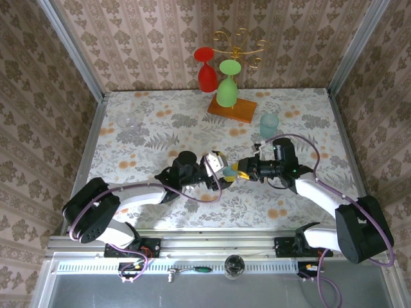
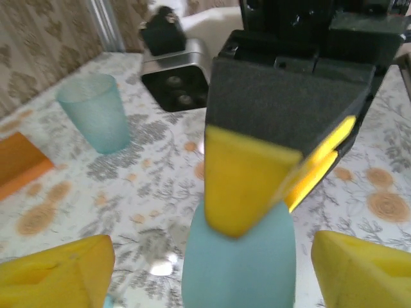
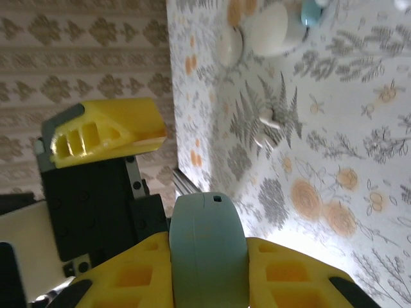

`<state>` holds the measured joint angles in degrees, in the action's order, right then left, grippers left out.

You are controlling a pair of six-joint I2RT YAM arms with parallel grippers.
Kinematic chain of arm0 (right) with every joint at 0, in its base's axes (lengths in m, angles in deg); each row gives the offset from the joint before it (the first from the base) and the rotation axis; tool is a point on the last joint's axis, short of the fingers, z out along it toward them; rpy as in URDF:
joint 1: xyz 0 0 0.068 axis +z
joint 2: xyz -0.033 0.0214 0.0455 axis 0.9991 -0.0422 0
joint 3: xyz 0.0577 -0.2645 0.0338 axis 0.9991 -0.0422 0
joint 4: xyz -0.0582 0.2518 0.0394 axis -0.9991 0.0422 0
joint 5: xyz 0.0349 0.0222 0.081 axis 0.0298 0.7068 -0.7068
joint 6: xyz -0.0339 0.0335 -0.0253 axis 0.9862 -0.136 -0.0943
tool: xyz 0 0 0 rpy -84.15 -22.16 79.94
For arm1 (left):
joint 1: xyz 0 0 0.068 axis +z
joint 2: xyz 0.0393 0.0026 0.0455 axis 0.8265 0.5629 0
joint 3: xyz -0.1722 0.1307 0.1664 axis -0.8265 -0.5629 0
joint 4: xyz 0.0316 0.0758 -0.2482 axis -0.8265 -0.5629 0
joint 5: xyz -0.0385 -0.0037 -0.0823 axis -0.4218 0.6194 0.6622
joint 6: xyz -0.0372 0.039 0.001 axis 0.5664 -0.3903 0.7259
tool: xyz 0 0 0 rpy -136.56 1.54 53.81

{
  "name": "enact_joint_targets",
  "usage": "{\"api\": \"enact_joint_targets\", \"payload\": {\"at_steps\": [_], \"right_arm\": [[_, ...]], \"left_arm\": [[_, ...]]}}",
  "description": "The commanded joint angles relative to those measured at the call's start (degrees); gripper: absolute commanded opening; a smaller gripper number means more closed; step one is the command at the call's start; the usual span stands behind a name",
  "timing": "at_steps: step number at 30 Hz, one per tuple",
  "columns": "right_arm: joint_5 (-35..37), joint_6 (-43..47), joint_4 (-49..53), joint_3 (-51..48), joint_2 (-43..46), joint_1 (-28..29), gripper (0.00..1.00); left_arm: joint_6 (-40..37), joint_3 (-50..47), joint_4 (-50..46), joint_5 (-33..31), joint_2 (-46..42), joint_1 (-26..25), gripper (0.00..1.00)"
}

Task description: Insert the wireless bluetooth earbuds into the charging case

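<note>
Right pincer (image 3: 209, 256): clamped on the blue charging case (image 3: 207, 215). In the right wrist view both my yellow pads (image 3: 128, 279) press flat on its sides, and the case stands out between them, lifted above the flowered table (image 1: 160, 135). I cannot tell whether its lid is open. Left pincer (image 2: 212, 253): open. In the left wrist view its two yellow fingers (image 2: 58, 276) sit wide on either side of the same case, with a gap of tablecloth showing on each side, so they are around it and not touching it. One finger of the right pincer overlaps the case's upper end in that view. From the top camera the two pincers meet tip to tip near the middle of the table, with the case between them. Earbuds (image 3: 268, 120): small white pieces lying loose on the tablecloth, apart from both pincers and outside the case. Further along in the right wrist view lies a white rounded case (image 3: 266, 29) with a second white rounded shape touching it, and a small light-blue piece (image 3: 313, 9) at the frame's edge, too cropped to identify. Also on the table are a teal cup (image 2: 96, 115), a clear glass (image 1: 128, 120), and an orange wooden stand (image 1: 232, 108) carrying a red glass (image 1: 207, 74) and a green glass (image 1: 227, 86).
</note>
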<state>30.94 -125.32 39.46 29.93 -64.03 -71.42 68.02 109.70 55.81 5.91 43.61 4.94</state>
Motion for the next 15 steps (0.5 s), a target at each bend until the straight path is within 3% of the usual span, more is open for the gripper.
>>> {"api": "enact_joint_targets", "payload": {"at_steps": [1,15], "right_arm": [[-3.0,-8.2,-7.0,0.4,2.5,-2.1,0.12],[-7.8,-30.8,-26.8,1.8,6.7,-4.4,0.06]], "left_arm": [[7.4,-2.7,10.5,-1.2,-2.8,1.8,0.91],[11.1,-2.8,26.5,5.5,-0.2,3.9,0.87]]}}
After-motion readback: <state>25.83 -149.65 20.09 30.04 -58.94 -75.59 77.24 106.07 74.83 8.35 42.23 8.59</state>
